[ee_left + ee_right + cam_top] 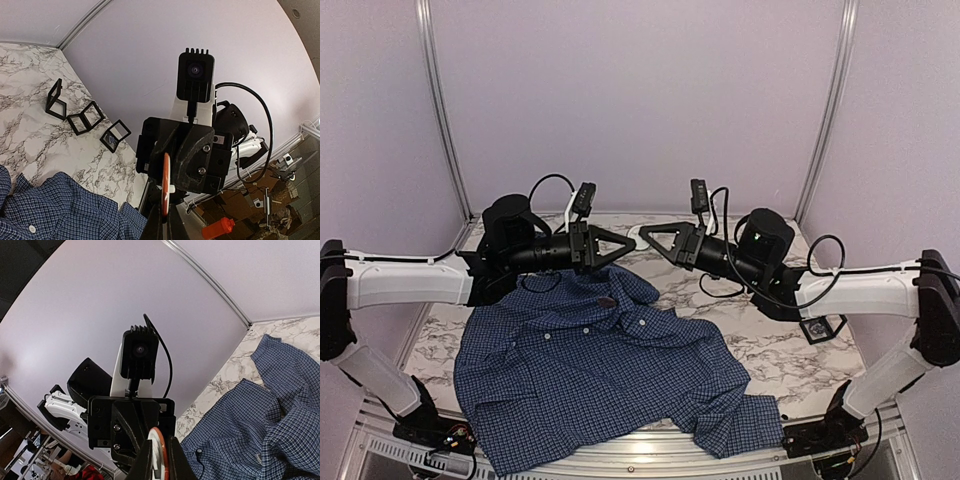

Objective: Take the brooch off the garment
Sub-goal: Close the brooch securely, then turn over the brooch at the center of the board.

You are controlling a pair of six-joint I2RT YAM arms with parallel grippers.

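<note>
We find the brooch (pixel 166 180) upright, edge-on, clear of the shirt (pixel 600 370), pinched in the closed left gripper (pixel 164 220). The right gripper (pixel 160 442) flanks it; we cannot tell whether it grips.

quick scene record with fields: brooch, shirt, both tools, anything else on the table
brooch: orange disc, off the garment, in the air where the two tools meet
garment: blue checked shirt, spread on the marble table, below the tools
left tool: shut on the brooch
right tool: tip to tip with the left, fingers either side of the brooch, grip unclear
other: three black frames on the table
</note>
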